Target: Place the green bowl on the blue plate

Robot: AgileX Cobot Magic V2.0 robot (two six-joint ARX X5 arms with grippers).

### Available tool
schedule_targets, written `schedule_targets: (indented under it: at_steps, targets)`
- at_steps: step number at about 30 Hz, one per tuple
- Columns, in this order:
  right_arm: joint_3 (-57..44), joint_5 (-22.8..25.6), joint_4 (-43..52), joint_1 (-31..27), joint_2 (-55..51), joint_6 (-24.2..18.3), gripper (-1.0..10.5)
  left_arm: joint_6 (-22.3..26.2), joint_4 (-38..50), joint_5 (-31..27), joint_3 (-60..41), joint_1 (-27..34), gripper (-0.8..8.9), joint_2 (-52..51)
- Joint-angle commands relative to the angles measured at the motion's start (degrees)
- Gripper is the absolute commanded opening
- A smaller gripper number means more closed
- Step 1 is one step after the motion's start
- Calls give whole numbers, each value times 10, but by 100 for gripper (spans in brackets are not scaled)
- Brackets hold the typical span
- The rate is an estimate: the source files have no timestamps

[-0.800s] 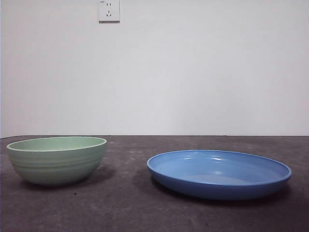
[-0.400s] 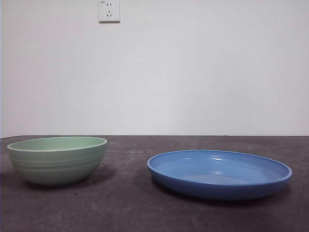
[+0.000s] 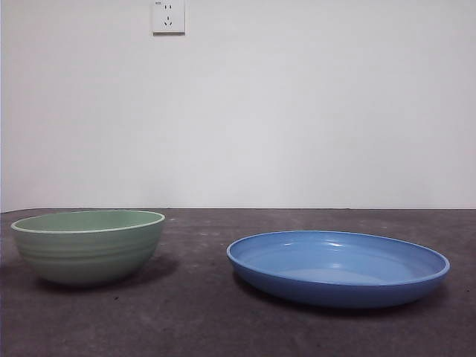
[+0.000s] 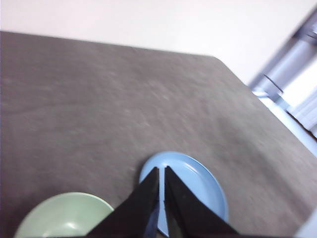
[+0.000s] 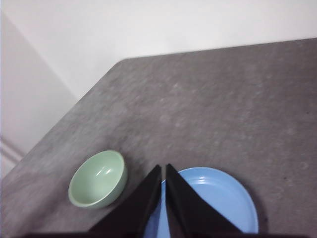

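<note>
The green bowl (image 3: pixel 88 246) stands upright on the dark table at the left of the front view, a pale mint bowl with faint ridges. A gap separates it from the blue plate (image 3: pixel 338 266), which lies flat to its right. Neither gripper shows in the front view. High above the table, my left gripper (image 4: pixel 161 171) is shut with nothing in it, and both the bowl (image 4: pixel 64 218) and the plate (image 4: pixel 198 186) lie far below it. My right gripper (image 5: pixel 163 168) is also shut and empty, well above the plate (image 5: pixel 218 198), with the bowl (image 5: pixel 97 179) off to one side.
The grey table (image 3: pixel 201 312) ends at a white wall with a power socket (image 3: pixel 168 15). The left wrist view shows a table corner (image 4: pixel 220 62) and a metal frame (image 4: pixel 292 59) beyond it. Another table corner (image 5: pixel 119 63) shows in the right wrist view.
</note>
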Motion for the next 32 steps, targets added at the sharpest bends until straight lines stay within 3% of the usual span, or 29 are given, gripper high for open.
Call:
schedule_targets:
  at_steps: [1, 5, 13, 16, 21, 23, 27, 32]
  targets:
    - [37, -27, -25, 5, 27, -37, 10, 15, -2, 22, 25, -7, 19, 15]
    - [56, -52, -48, 6, 51, -57, 11, 15, -1, 23, 26, -10, 19, 17]
    - [56, -52, -48, 6, 54, -65, 13, 13, -18, 23, 26, -10, 50, 17]
    - [56, -52, -48, 6, 54, -78, 121, 13, -18, 23, 26, -10, 200, 17]
    - [56, -48, -48, 6, 54, -78, 450, 13, -18, 22, 26, -10, 528, 17]
    - [56, -46, -48, 6, 54, -78, 507, 13, -18, 22, 26, -10, 572, 18]
    - [56, -46, -48, 6, 54, -78, 520, 13, -26, 8, 26, -10, 572, 27]
    - [56, -46, -47, 6, 54, -78, 520, 14, -79, -79, 26, -9, 572, 68]
